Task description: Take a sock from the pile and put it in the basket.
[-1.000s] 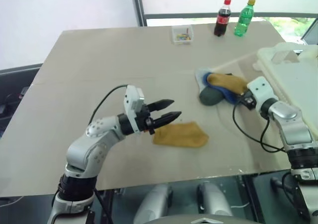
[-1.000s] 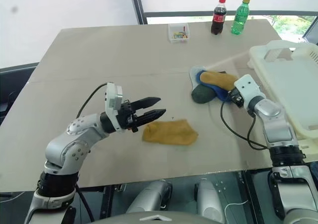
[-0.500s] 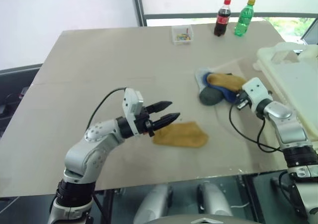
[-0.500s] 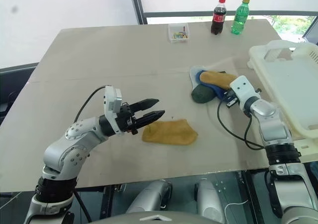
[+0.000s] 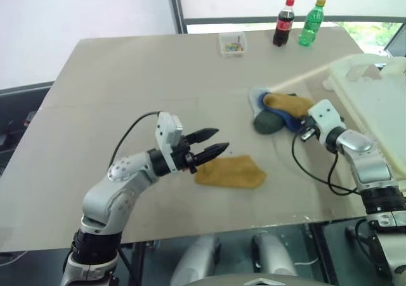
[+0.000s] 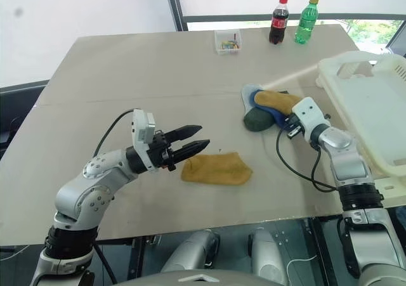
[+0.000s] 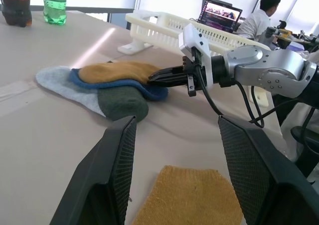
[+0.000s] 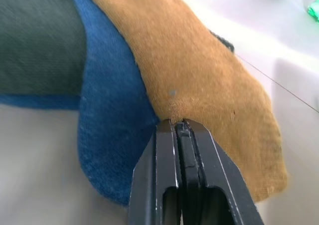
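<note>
Bare table (image 5: pixel 127 77) lies open left of the pile (image 5: pixel 279 111). Basket (image 6: pixel 368 108) walls the right edge, near the pile. Loose mustard sock (image 5: pixel 229 172) lies just beside left gripper (image 5: pixel 219 142). Bottles (image 5: pixel 298 23) and clear box (image 5: pixel 232 44) line the far edge.

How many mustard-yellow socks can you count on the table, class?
2. One yellow sock lies alone near the table's front edge, just ahead of the left gripper. The other yellow sock tops the pile, at the right gripper's tips. More may be hidden beneath.
</note>
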`<state>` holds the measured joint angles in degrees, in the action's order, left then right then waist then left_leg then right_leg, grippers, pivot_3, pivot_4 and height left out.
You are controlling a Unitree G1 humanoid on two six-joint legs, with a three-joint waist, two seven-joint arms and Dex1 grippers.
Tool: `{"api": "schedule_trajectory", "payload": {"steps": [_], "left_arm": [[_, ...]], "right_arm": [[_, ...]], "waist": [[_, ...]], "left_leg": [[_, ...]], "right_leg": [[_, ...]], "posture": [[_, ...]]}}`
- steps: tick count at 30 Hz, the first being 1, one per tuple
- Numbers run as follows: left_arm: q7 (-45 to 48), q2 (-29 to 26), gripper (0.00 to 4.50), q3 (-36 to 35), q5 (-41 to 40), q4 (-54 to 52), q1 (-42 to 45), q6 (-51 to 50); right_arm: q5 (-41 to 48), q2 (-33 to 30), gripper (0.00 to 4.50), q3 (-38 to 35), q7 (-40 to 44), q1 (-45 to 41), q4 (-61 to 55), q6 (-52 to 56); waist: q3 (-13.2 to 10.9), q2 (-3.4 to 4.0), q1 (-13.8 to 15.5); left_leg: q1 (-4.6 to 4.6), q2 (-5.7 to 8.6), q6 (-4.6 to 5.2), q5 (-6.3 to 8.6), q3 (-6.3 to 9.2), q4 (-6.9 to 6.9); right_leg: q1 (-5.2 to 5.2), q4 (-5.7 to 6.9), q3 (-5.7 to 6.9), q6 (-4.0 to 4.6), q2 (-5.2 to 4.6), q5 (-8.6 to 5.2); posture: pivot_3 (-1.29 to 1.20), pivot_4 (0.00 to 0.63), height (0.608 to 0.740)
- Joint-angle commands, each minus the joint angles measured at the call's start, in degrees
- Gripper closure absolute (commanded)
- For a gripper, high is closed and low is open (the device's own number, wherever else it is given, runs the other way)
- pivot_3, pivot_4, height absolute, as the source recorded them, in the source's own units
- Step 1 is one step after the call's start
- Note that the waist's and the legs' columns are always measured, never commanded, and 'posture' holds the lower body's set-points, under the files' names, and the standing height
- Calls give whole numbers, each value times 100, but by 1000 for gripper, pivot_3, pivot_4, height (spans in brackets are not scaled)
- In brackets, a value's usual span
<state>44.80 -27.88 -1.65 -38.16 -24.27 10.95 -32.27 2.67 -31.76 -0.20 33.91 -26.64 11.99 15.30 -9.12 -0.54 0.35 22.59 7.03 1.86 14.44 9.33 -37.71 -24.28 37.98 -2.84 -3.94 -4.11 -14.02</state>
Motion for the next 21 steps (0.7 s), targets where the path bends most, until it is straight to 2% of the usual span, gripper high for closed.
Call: {"api": "schedule_trajectory", "payload": {"steps": [1, 7, 14, 21], "left_arm": [[40, -49, 1755, -35, 23, -199, -53, 161], [70, -35, 1755, -13, 44, -177, -83, 225], [119, -36, 1755, -23, 105, -127, -190, 340], [91, -10, 1755, -24, 121, -111, -277, 420]], "right_arm": [[497, 16, 4369, -206, 353, 166, -628, 192], [775, 80, 4369, 2, 705, 539, -1175, 450], [1012, 237, 4369, 241, 964, 569, -1629, 725], [1162, 710, 4369, 513, 917, 282, -1774, 924]], "waist": [[0, 0, 2], [0, 0, 6], [0, 0, -11], [0, 0, -22]], "left_leg": [[0, 0, 0, 0, 1, 1], [0, 0, 0, 0, 1, 1], [0, -1, 0, 0, 0, 2], [0, -2, 0, 0, 0, 3]], "right_leg": [[0, -1, 0, 0, 0, 0], [0, 0, 1, 0, 0, 0], [-1, 0, 0, 0, 0, 0], [-1, 1, 1, 0, 0, 0]], "posture": [[0, 150, 729], [0, 150, 729], [0, 150, 729], [0, 150, 729]]}}
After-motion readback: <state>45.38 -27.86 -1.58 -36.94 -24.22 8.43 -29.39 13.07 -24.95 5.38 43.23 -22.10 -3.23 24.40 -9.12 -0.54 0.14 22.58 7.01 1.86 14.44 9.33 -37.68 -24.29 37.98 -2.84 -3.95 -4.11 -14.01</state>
